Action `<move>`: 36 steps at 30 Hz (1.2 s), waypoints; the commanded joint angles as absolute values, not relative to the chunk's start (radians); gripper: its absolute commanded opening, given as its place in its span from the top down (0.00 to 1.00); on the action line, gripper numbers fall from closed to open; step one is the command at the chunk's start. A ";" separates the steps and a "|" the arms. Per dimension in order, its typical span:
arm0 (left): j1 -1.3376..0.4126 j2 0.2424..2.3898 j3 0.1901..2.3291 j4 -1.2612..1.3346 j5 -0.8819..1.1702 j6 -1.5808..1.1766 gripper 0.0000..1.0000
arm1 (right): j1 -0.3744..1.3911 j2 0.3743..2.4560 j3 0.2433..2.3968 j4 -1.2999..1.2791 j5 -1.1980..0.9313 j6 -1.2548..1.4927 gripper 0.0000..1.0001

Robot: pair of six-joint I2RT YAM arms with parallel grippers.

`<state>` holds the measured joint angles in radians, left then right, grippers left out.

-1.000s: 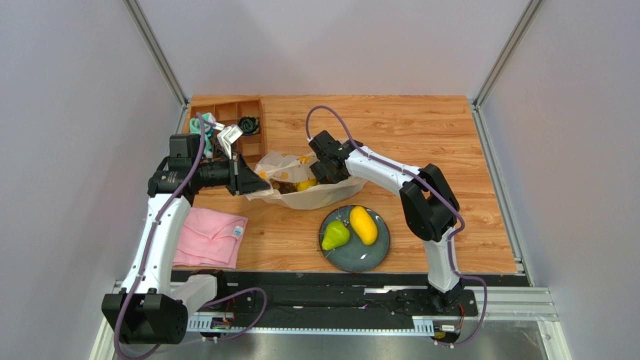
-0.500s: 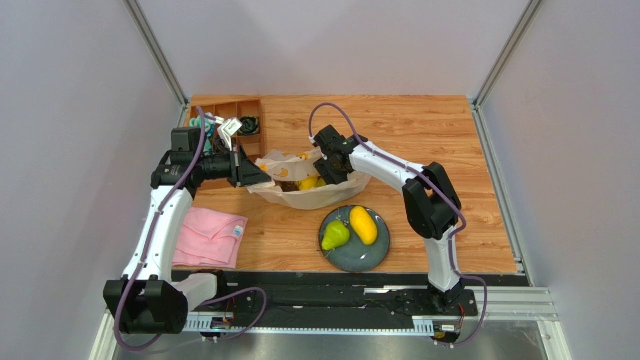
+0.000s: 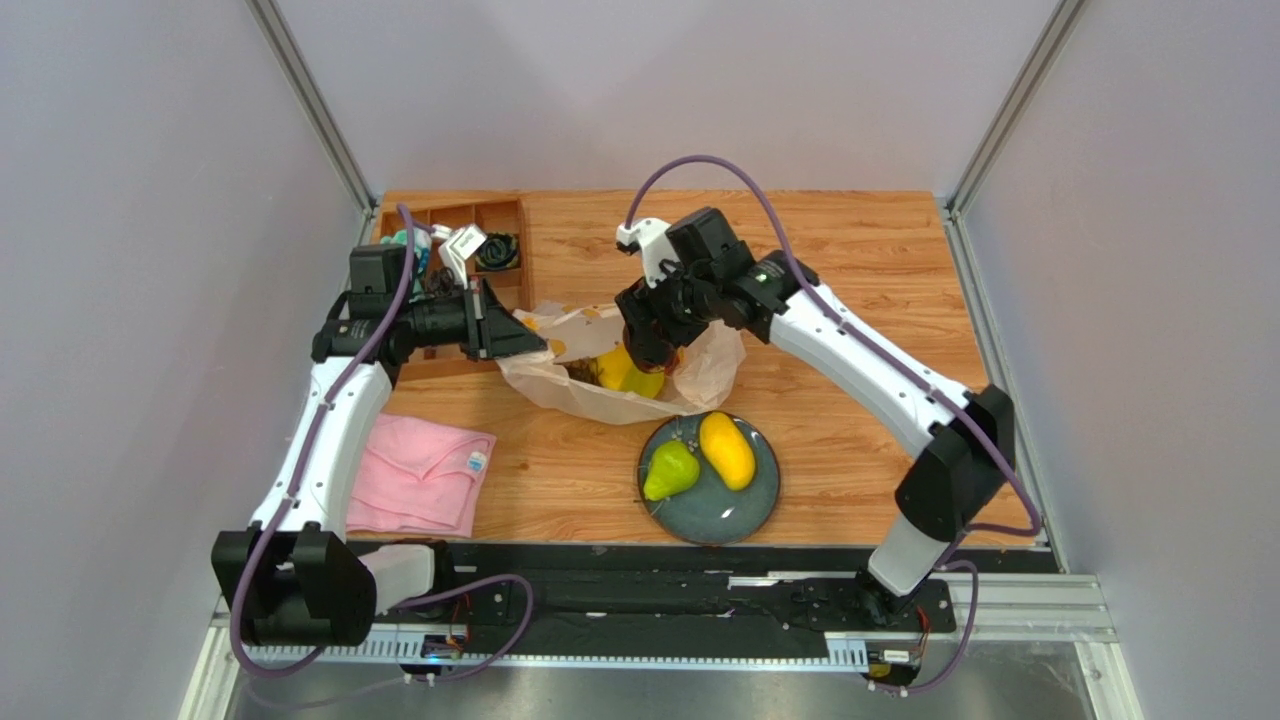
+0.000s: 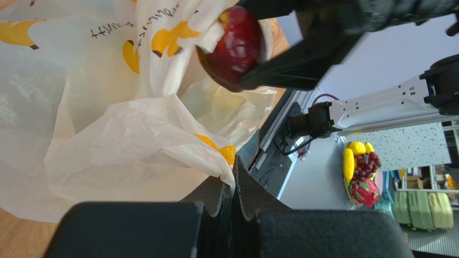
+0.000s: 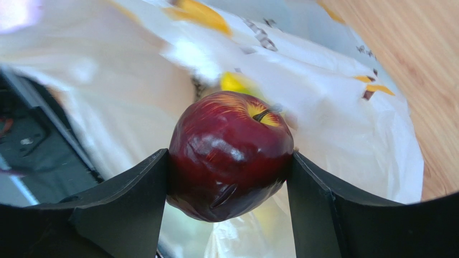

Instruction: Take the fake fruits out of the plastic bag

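The right arm (image 3: 849,353) rises from its base at the near edge and bends at a high elbow on the right side. From there it stretches across to the left, so that its wrist hangs over the plastic bag (image 3: 564,387) and tips downward. The right jaws are narrowed around the dark red apple (image 5: 231,156), one finger pressed on each flank, with the stem end turned toward the wrist camera. The apple hangs at the bag's open mouth; whether it touches the film I cannot tell.

The left arm (image 3: 338,435) runs forward along the left side, with its forearm turned level and pointing right. The left jaws are pinched tight on a fold of the bag's left rim.

The bag lies crumpled on the wooden surface (image 3: 872,285) between the two wrists, and a yellow fruit (image 3: 628,372) shows in its mouth. Just nearer than the bag, a dark plate (image 3: 736,513) carries the green pear (image 3: 670,470) and the yellow mango (image 3: 727,450) side by side. A pink cloth (image 3: 421,474) lies beside the left arm.
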<state>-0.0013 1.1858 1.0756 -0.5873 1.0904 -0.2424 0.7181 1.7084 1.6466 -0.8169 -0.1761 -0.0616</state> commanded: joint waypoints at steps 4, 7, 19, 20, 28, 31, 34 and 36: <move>-0.026 1.230 1.123 -0.496 1.101 -0.313 1.00 | 0.788 1.516 1.622 -0.767 -0.414 -0.216 0.90; -0.032 1.255 1.135 -0.476 1.080 -0.322 1.00 | 0.844 1.418 1.524 -0.810 -0.410 -0.383 0.89; -0.040 1.304 1.166 -0.460 1.040 -0.333 1.00 | 1.104 1.083 0.973 -0.856 -0.328 -0.844 0.85; -0.040 1.302 1.164 -0.454 1.040 -0.336 1.00 | 1.114 1.080 0.950 -0.818 -0.315 -0.838 0.83; -0.041 1.281 1.146 -0.446 1.034 -0.353 1.00 | 1.117 1.098 0.787 -0.608 -0.175 -0.946 0.82; -0.043 1.259 1.129 -0.448 1.034 -0.353 1.00 | 1.117 1.115 0.767 -0.565 -0.198 -0.965 0.69; -0.043 1.232 1.109 -0.451 1.029 -0.345 1.00 | 1.118 1.132 0.772 -0.565 -0.225 -0.968 0.12; -0.044 1.217 1.101 -0.454 1.023 -0.339 1.00 | 1.118 1.115 0.767 -0.542 -0.226 -0.969 0.00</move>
